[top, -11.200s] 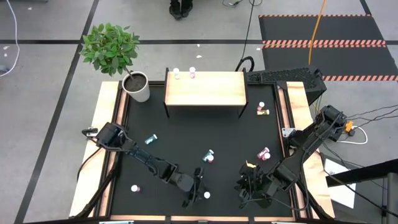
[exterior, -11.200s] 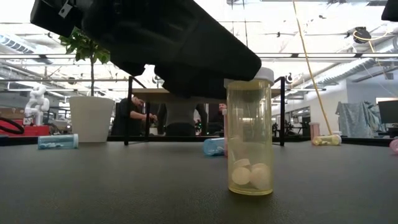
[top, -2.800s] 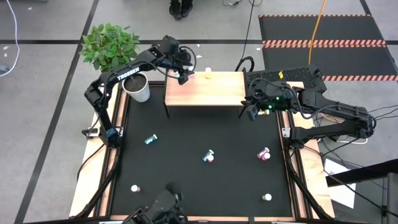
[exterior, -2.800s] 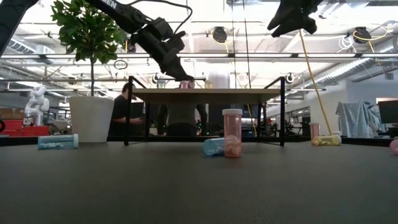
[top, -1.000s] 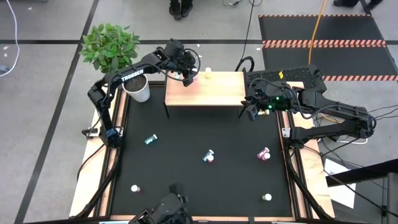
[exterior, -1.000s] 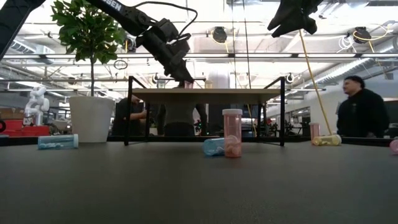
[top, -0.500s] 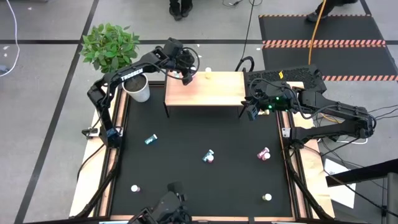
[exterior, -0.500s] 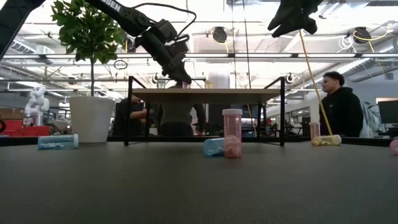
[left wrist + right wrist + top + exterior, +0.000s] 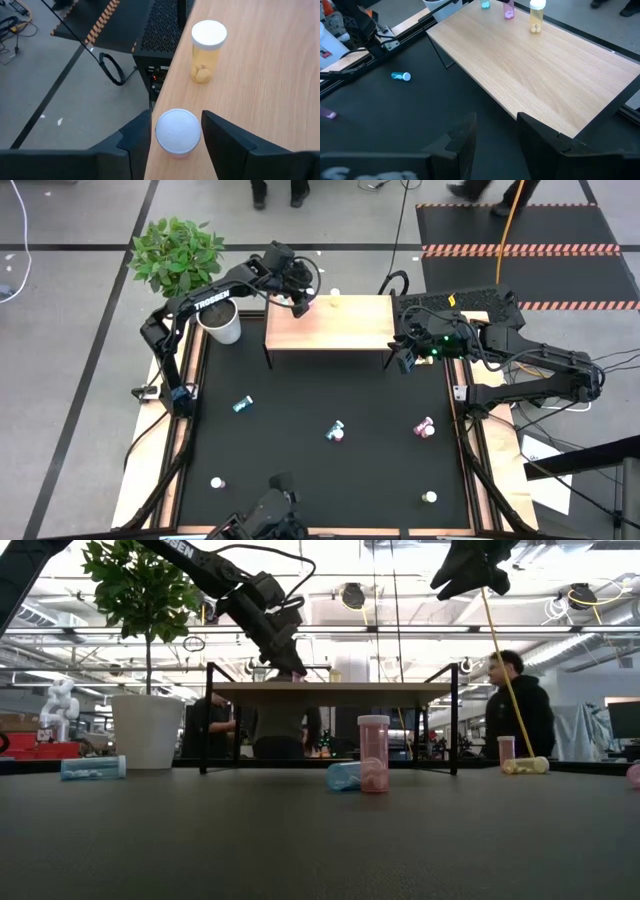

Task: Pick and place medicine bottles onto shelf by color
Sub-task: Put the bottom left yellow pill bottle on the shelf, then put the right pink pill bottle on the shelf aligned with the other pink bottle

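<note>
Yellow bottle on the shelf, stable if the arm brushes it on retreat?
Probably tippy. The yellow bottle stands upright, taller than wide, near the shelf edge, so a nudge could send it off. It looks light: only a few pills show at the bottom. Once down, the round body would likely roll.

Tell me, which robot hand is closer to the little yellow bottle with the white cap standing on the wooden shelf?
The left hand: it hovers right beside the yellow bottle, straddling a white-capped bottle. The right hand hangs off the shelf's opposite corner, farther away.
</note>
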